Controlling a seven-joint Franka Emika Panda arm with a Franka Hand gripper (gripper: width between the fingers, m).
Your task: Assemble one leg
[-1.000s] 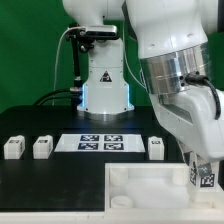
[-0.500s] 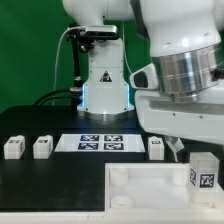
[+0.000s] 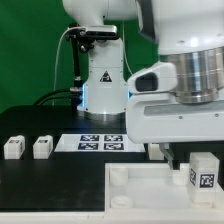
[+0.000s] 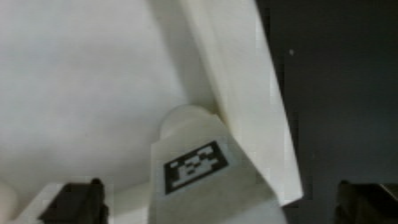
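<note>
so the leg [image 3: 204, 174] stands upright at the white panel's [image 3: 140, 186] corner on the exterior view's right; the gripper [image 4: 224, 203] is spread wide either side of it, gripping nothing; I'd centre up, drop low, then squeeze the flat faces; black table [image 3: 45, 192], green backdrop [image 3: 28, 45], three spare legs [image 3: 13, 148] well apart

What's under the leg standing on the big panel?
The leg stands upright on the white panel. Its base partly covers a round white socket there.
</note>
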